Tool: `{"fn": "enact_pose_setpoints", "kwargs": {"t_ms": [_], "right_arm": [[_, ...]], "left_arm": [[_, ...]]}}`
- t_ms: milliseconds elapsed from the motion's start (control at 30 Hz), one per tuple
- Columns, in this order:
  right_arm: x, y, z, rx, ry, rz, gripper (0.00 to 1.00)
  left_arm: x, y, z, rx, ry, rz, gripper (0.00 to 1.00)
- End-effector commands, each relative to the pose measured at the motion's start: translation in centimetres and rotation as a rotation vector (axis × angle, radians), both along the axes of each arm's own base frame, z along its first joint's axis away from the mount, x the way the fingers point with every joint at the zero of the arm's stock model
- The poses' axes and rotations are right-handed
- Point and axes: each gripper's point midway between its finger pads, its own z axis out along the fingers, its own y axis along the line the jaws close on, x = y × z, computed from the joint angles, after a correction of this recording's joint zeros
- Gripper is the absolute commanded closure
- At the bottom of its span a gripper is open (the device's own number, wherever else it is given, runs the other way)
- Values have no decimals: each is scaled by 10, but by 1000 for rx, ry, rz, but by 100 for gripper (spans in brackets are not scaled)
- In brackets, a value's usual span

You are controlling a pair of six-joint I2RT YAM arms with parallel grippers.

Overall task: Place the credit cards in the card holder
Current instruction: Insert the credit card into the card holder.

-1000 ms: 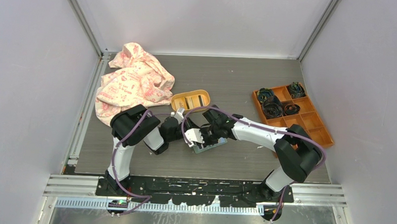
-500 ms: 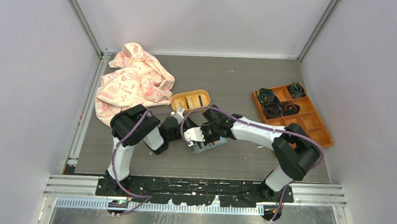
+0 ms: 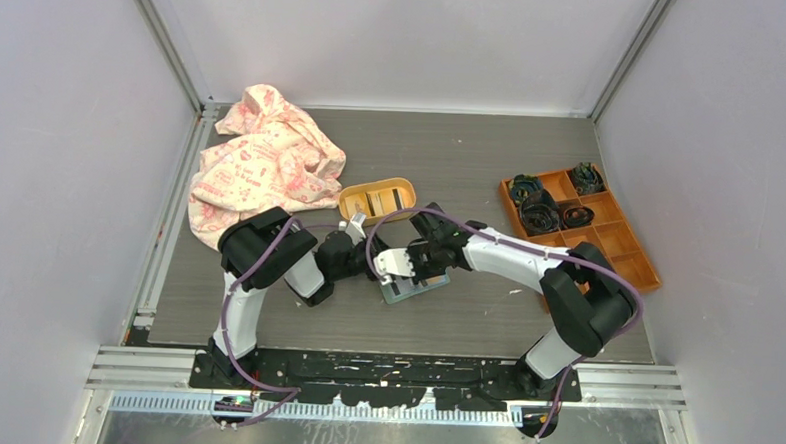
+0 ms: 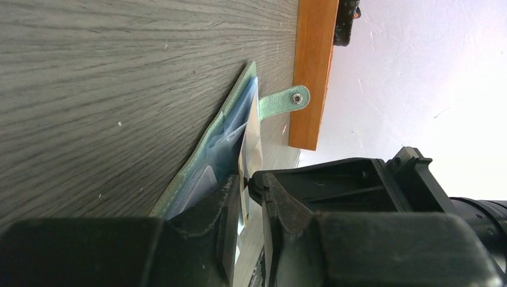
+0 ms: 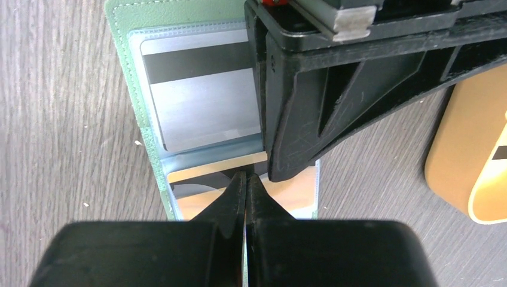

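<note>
I have the card holder [image 3: 416, 287] lying open and flat on the table [image 3: 472, 155], near the middle, just ahead of both wrists. In the left wrist view its green snap tab [image 4: 296, 97] sticks out from the far edge.

The left gripper [image 4: 252, 179] sits low over the near end of the holder. Its jaws stand a little apart, and the edge of a pale card [image 4: 253, 137] runs through the gap. That card tilts up off the holder's clear pockets, with its far end down among them. From this angle I cannot tell whether the pads actually press on the card or only flank it.

The right gripper [image 5: 246, 177] is fully closed, fingers pressed together with nothing between them. Its tips rest on the holder's lower pocket, right beside the black finger of the left gripper. The upper pocket already holds a silver card [image 5: 197, 89] with a dark stripe across it.

Just beyond the two grippers is the yellow-orange tray [image 3: 346, 202], and more cards [image 3: 390, 198] lie inside it. The orange compartment box [image 3: 623, 254] is well off to the right with dark rolled items [image 3: 540, 210] in its far compartments. A pink patterned cloth [image 3: 261, 166] is bunched at the far left of the table.
</note>
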Motion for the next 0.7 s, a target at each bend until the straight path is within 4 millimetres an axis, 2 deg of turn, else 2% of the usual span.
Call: {"fn": "enact_pose_setpoints", "kwargs": {"t_ms": [0,100,300,367,500,567,667], "right_arm": [[4,7,24,70,23,-17,99],[-5,10,42,147,106,-48,95],[-16,9,69,289,250,-89,77],[-17,10,79,349,319,-130,74],[-9,11,97,467,472,-292,73],[4,14,109,551,587,-456,72],[13,13,119,604,768,-621,70]], "left_arm": [[0,5,-10,49,2,-1,78],[1,6,-5,64,-18,-3,77],[0,16,5,151,-58,-1,76],[1,20,8,185,-73,1,75],[-1,31,13,278,-115,-1,75],[0,37,27,314,-167,-2,75],[-2,50,46,391,-261,-8,75]]}}
